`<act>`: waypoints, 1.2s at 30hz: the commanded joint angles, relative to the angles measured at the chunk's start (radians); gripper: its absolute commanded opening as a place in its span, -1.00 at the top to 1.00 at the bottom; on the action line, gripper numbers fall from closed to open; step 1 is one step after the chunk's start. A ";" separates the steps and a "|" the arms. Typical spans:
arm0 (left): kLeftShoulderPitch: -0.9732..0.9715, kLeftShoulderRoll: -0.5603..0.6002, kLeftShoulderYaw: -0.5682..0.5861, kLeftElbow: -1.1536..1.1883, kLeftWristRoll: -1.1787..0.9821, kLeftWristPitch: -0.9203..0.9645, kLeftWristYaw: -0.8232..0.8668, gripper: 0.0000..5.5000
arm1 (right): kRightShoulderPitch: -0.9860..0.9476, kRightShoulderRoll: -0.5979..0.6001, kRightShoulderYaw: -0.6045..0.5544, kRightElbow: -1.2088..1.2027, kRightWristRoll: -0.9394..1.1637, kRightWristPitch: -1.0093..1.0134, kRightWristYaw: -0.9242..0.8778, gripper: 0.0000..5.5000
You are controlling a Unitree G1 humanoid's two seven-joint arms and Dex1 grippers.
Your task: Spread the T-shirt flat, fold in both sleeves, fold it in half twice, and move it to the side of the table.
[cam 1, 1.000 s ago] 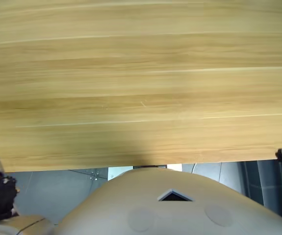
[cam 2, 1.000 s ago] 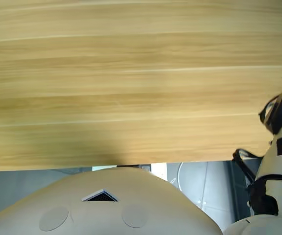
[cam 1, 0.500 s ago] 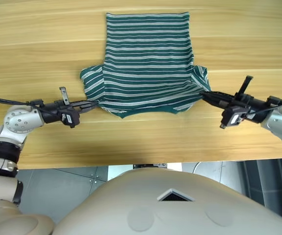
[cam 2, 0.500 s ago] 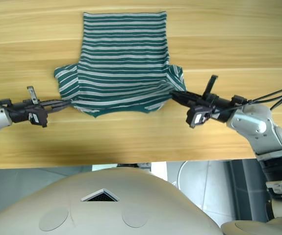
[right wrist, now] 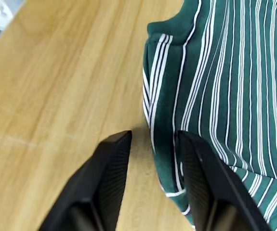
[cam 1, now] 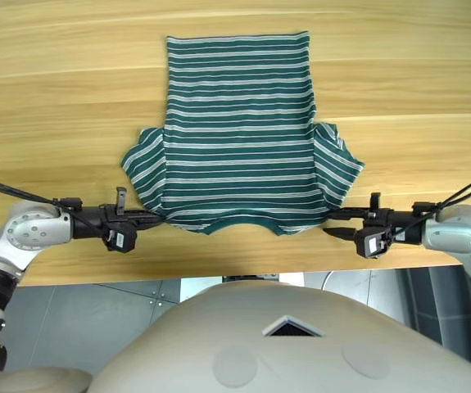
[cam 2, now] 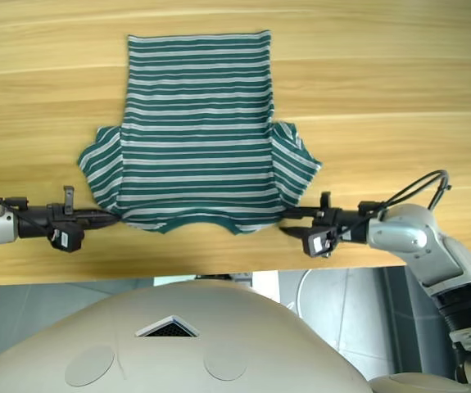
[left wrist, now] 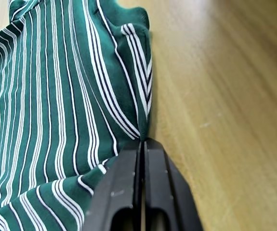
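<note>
T-shirt (cam 1: 239, 131) now nearer table (cam 1: 55, 98) edge; left hand (cam 1: 158, 217) tight on it

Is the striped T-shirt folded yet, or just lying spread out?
Spread out, not folded: the T-shirt lies open on the table, both sleeves sticking out sideways.

nothing here can be read: no letters or numbers on the t-shirt (cam 1: 239, 131) or on the table (cam 1: 55, 106).

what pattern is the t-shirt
Dark green T-shirt with thin white stripes, clearest in the left eye view.
</note>
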 commanded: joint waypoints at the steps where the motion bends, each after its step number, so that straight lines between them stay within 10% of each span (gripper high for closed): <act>1: 0.046 0.014 -0.004 -0.033 0.011 0.027 -0.011 1.00 | 0.008 -0.007 0.000 0.019 -0.023 0.018 0.021 0.15; 19: 0.078 0.055 0.057 -0.138 -0.164 0.075 -0.092 0.03 | 0.123 -0.057 -0.182 -0.071 0.184 -0.046 0.056 -0.96; 28: 0.129 0.109 0.243 -0.061 -0.234 0.044 -0.068 -0.45 | 0.124 -0.043 -0.219 -0.060 0.181 -0.049 0.047 -0.96; 36: -0.092 0.022 0.211 0.270 0.167 0.119 0.134 -0.90 | 0.115 -0.022 -0.230 -0.036 0.148 -0.056 0.036 -0.96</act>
